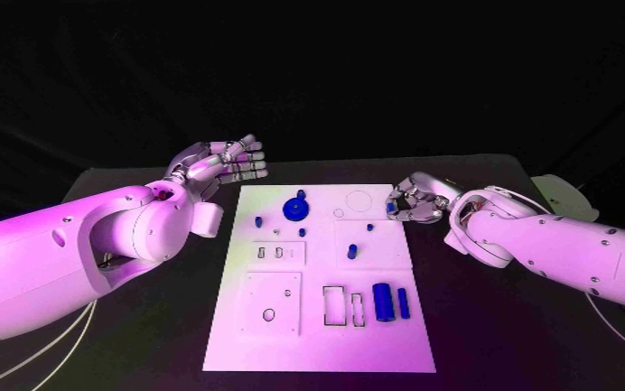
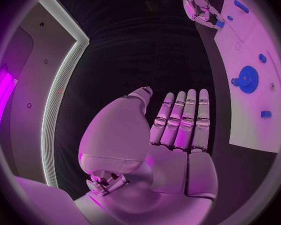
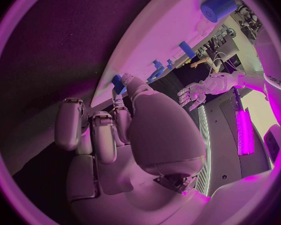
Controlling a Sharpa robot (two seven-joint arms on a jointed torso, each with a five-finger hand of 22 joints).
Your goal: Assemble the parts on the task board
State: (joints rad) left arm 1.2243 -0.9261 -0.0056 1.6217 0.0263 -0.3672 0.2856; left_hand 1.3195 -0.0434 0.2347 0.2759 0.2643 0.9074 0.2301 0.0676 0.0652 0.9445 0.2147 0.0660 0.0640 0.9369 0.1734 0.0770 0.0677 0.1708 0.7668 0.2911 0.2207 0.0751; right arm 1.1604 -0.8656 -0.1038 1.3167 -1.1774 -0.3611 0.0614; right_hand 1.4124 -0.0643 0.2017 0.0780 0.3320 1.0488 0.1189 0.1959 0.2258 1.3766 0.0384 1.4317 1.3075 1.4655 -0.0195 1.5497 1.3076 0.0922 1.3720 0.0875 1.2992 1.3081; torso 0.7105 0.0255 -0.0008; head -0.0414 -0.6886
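Observation:
The white task board (image 1: 319, 337) lies in the middle of the black table. A blue gear (image 1: 297, 207) stands near its far end, with small blue pegs (image 1: 351, 250) around it and two blue cylinders (image 1: 383, 302) on its near right. My right hand (image 1: 419, 200) is at the board's far right edge, thumb and a finger pinching a small blue part (image 1: 392, 207), which the wrist views also show as the blue part (image 3: 118, 83) and the same part (image 2: 220, 23). My left hand (image 1: 224, 163) is raised beside the board's far left corner, fingers (image 2: 184, 120) straight, holding nothing.
The board has rectangular slots (image 1: 341, 305) beside the cylinders, a square plate with a hole (image 1: 271, 303) at the near left and a circle outline (image 1: 359, 200) at the far right. A white object (image 1: 563, 197) sits at the table's right edge.

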